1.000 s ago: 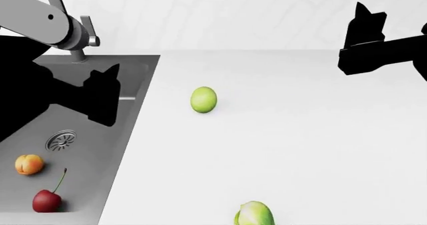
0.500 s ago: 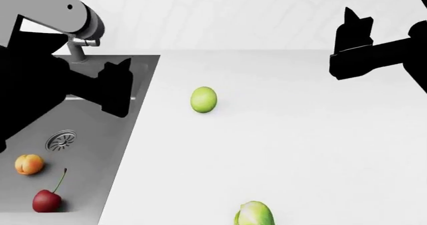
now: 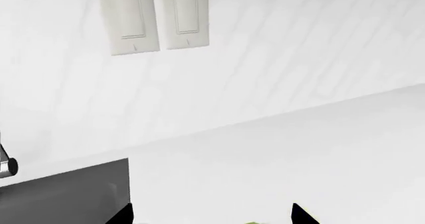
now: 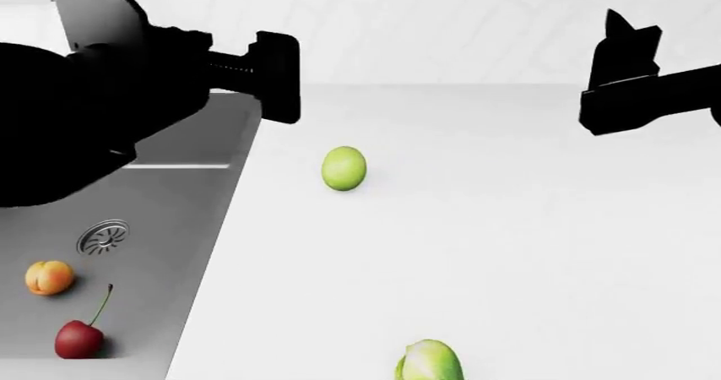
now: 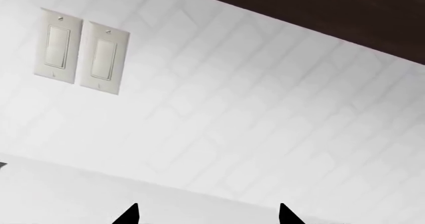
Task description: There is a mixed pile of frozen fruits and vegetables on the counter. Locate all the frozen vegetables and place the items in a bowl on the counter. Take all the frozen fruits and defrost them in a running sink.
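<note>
Only tips of both arms' spread jaws show in wrist views; leafy sprout (image 4: pixel 430 361) cut off.

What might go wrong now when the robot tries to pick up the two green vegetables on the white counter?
The smooth lime-green round ball lies free on the plain white counter, so a push from the left gripper may roll it toward the dark grey sink. The leafy pale-green sprout is cut by the head view's edge, so aiming there may fail.

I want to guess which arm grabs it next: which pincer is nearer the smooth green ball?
Left. The left pincer hangs just up and left of the smooth green ball, by the sink edge; the right pincer is far off to its right.
</note>
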Robot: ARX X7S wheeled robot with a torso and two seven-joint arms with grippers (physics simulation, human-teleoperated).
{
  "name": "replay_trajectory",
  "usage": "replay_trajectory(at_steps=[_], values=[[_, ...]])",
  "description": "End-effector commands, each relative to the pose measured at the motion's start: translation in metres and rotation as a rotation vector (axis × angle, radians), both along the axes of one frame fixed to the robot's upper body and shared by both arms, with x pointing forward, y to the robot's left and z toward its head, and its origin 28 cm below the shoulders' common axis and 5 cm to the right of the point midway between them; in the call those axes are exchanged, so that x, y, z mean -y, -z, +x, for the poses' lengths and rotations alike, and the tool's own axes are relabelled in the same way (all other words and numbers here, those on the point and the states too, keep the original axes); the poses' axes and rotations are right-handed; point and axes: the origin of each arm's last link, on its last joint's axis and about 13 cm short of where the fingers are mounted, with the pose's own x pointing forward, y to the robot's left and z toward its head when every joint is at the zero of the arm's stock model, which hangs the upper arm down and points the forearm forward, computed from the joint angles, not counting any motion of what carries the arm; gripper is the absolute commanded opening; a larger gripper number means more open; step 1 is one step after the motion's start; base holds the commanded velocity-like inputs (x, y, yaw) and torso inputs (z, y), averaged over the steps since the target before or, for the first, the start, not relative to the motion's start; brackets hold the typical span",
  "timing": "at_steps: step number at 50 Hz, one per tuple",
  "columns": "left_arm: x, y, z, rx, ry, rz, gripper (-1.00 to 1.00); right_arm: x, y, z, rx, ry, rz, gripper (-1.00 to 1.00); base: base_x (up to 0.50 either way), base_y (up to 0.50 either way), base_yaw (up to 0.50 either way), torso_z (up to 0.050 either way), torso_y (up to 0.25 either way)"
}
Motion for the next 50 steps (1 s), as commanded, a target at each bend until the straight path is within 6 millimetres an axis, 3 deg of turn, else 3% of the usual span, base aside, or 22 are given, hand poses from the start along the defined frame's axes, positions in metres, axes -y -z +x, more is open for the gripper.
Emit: replay_trajectory(at_steps=[1, 22, 50], values=[[0.022, 0.000, 0.028, -0.078, 0.071, -0.046, 1.00, 0.003, 0.004, 0.000, -0.008, 0.010, 0.002, 1.00, 0.00, 0.00, 0.00, 0.000, 0.000], [0.033, 0.047, 0.058, -0.264, 0.098, 0.065, 1.00, 0.004, 0.005, 0.000, -0.009, 0.008, 0.005, 1.00, 0.00, 0.00, 0.00, 0.000, 0.000], [0.045, 0.072, 0.085, -0.274, 0.074, 0.000, 1.00, 0.005, 0.013, 0.006, -0.028, 0.008, 0.013, 1.00, 0.00, 0.00, 0.00, 0.000, 0.000]])
